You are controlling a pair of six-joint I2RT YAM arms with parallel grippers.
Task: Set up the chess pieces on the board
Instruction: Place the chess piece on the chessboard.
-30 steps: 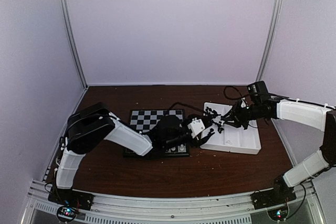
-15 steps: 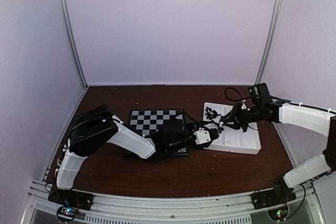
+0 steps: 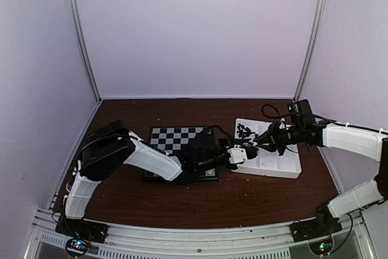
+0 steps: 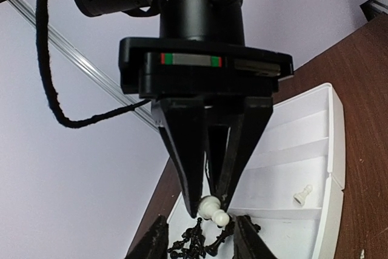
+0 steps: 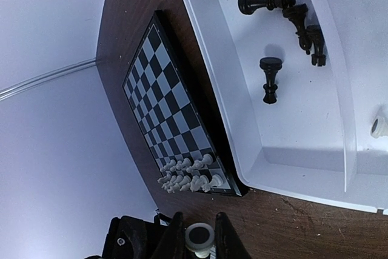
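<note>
The board (image 3: 173, 137) lies left of centre, with white chess pieces (image 5: 185, 177) in two rows along its near edge. My right gripper (image 5: 199, 238) is shut on a white chess piece (image 4: 213, 209) and holds it above the left end of the white tray (image 3: 282, 165). In the left wrist view the right gripper (image 4: 211, 201) points down toward my left gripper's fingertips. My left gripper (image 4: 201, 241) faces it, its fingers apart on either side just short of the piece. The two grippers meet tip to tip, the left (image 3: 241, 153) and the right (image 3: 257, 148).
Black chess pieces (image 5: 273, 1) lie heaped in the tray's far-left compartment (image 4: 197, 244). A single white piece (image 4: 302, 195) lies in another compartment. A black cable loops behind the tray. The enclosure's pale walls stand close around the brown table.
My left gripper has moved right toward the right gripper and its fingers have drawn closer together. The right gripper has held the white piece throughout and has shifted slightly.
</note>
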